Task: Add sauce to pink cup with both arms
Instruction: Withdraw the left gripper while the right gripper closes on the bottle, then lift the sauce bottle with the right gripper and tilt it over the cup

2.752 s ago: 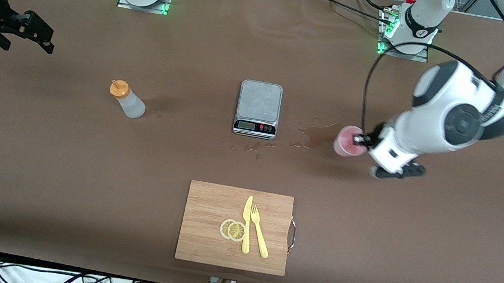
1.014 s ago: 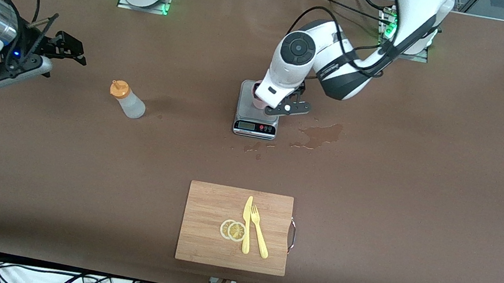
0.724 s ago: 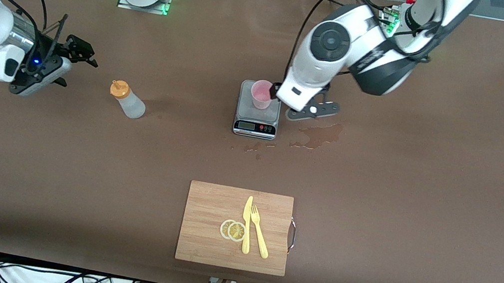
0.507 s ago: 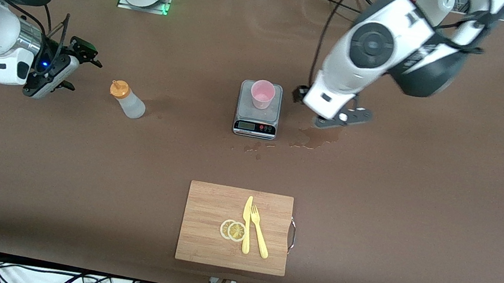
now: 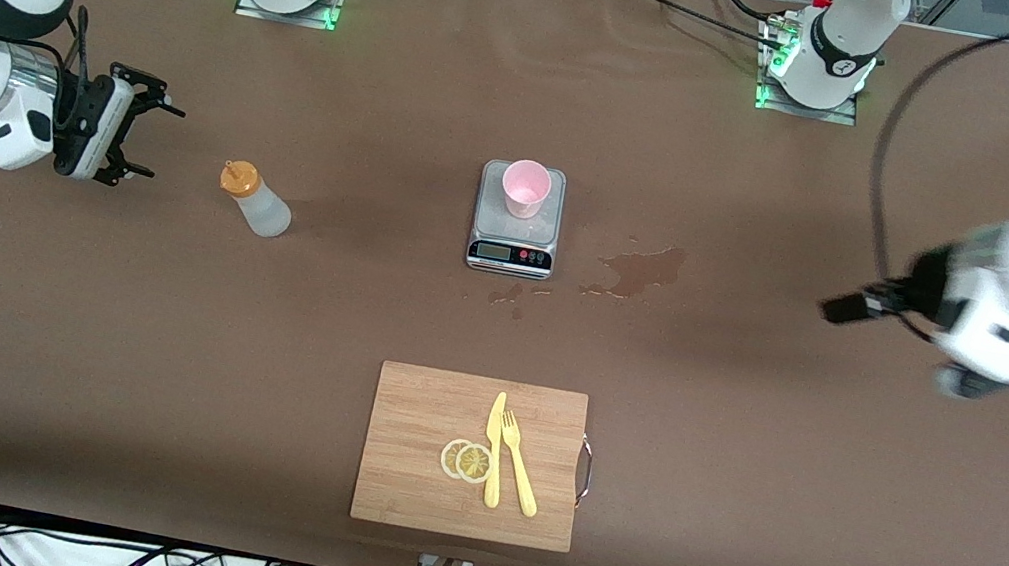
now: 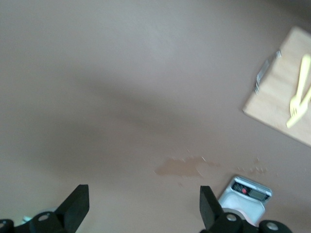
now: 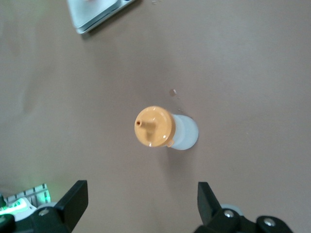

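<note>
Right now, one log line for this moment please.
pale pink plastic cup on grey scale | whitish orange-capped squeeze bottle untouched | right gripper open beside it | left gripper open, away

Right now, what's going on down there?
Right gripper open, beside sauce, not touching. Left gripper open, empty, over bare table. Pink cup standing on scale. Nothing blocking.

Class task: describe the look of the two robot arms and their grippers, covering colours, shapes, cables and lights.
Both arms are white and rounded with dark grey joint bands. Black cables loop alongside them. Each base glows green. The right gripper and left gripper have black two-finger jaws.
</note>
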`<action>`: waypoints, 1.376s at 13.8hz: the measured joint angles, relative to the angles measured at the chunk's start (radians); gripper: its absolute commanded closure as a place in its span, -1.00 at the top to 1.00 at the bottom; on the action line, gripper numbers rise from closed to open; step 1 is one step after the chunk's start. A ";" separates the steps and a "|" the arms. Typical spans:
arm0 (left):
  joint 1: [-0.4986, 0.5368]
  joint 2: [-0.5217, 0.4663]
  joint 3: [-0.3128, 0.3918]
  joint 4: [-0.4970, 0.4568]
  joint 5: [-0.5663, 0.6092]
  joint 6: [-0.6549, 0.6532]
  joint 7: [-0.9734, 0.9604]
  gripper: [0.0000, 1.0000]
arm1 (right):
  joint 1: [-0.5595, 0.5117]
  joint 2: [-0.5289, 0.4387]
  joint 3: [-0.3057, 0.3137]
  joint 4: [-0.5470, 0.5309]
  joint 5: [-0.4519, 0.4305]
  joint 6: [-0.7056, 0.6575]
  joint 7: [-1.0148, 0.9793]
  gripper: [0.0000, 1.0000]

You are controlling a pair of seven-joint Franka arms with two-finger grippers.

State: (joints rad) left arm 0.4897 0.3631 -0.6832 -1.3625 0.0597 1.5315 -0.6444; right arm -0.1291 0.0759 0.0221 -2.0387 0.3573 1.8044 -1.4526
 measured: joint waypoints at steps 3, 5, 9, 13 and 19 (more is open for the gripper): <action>0.130 0.000 0.001 0.008 0.003 -0.002 0.119 1.00 | -0.054 0.031 -0.002 -0.028 0.085 0.001 -0.258 1.00; 0.142 -0.001 0.004 0.007 0.029 -0.011 0.123 1.00 | -0.087 0.074 -0.002 -0.031 0.133 0.001 -0.419 1.00; -0.046 -0.063 0.227 -0.038 0.027 -0.036 0.165 1.00 | -0.123 0.176 -0.018 -0.032 0.231 -0.002 -0.669 1.00; -0.253 -0.134 0.488 -0.101 -0.046 -0.004 0.293 1.00 | -0.125 0.299 -0.039 -0.033 0.340 -0.002 -0.883 1.00; -0.453 -0.255 0.712 -0.289 -0.081 0.178 0.491 1.00 | -0.126 0.455 -0.040 -0.006 0.476 -0.029 -1.097 1.00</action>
State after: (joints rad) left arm 0.0367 0.1085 0.0289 -1.6518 -0.0211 1.7092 -0.1538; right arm -0.2547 0.5308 -0.0177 -2.0443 0.8328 1.7759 -2.5493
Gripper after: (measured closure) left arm 0.000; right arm 0.000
